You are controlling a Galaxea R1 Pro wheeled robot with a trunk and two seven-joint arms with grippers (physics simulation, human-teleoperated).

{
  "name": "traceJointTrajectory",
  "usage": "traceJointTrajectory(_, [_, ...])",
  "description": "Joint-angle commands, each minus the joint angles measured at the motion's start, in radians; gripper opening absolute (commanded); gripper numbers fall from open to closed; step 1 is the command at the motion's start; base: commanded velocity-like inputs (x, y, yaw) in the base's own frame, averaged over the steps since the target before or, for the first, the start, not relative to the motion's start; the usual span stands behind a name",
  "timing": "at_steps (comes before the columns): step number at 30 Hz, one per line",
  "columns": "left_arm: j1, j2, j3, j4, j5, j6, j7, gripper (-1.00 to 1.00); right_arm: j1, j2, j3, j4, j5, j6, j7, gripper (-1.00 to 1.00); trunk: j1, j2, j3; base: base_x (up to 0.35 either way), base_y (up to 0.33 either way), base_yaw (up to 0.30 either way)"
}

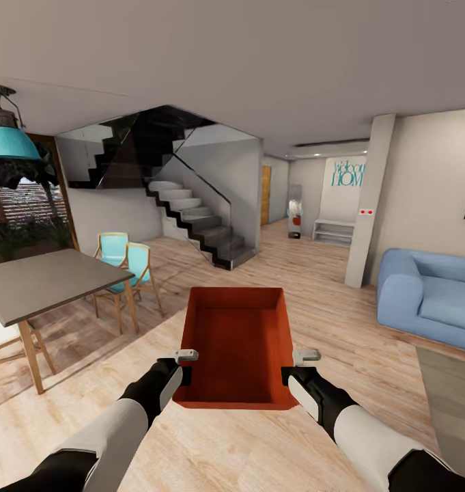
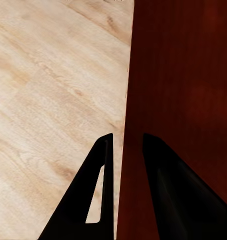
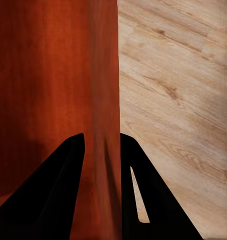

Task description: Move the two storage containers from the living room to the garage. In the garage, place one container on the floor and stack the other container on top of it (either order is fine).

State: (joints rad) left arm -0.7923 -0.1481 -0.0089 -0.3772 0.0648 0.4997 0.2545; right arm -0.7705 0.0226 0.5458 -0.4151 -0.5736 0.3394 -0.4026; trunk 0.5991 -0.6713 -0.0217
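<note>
Head view: an orange-red storage container point(image 1: 237, 345) is carried level above the wood plank floor point(image 1: 369, 355), open top up. The left gripper point(image 1: 179, 369) is clamped over its left wall and the right gripper point(image 1: 295, 370) over its right wall, one finger inside and one outside each rim. Wide floor lies ahead toward the staircase point(image 1: 198, 222); the dining table point(image 1: 44, 280) stands left, the blue sofa point(image 1: 430, 297) right, both well apart from the bin
</note>
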Motion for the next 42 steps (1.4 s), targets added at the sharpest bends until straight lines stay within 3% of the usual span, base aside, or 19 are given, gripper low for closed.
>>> traceJointTrajectory(1, [0.001,0.001,-0.006,-0.002,-0.029,0.013,0.023,-1.00,-0.003,-0.001,-0.017,-0.002,0.026,0.009,-0.010,-1.00,0.000,-0.002,-0.001,0.000,0.000,-0.222])
traceJointTrajectory(11, [0.001,0.001,-0.005,-0.002,-0.029,0.013,0.022,-1.00,-0.003,-0.001,-0.017,-0.002,0.026,0.009,-0.010,-1.00,0.000,-0.002,0.000,0.000,0.000,-0.067])
traceJointTrajectory(24, [0.001,0.001,-0.005,-0.002,-0.029,0.013,0.022,-1.00,-0.003,-0.001,-0.017,-0.002,0.026,0.009,-0.010,-1.00,0.000,-0.002,0.000,0.000,0.000,-0.223])
traceJointTrajectory(42, [0.001,0.001,-0.005,-0.002,-0.029,0.013,0.022,-1.00,-0.003,0.000,-0.017,-0.002,0.026,0.009,-0.010,-1.00,0.000,-0.002,0.000,0.000,0.000,-0.011])
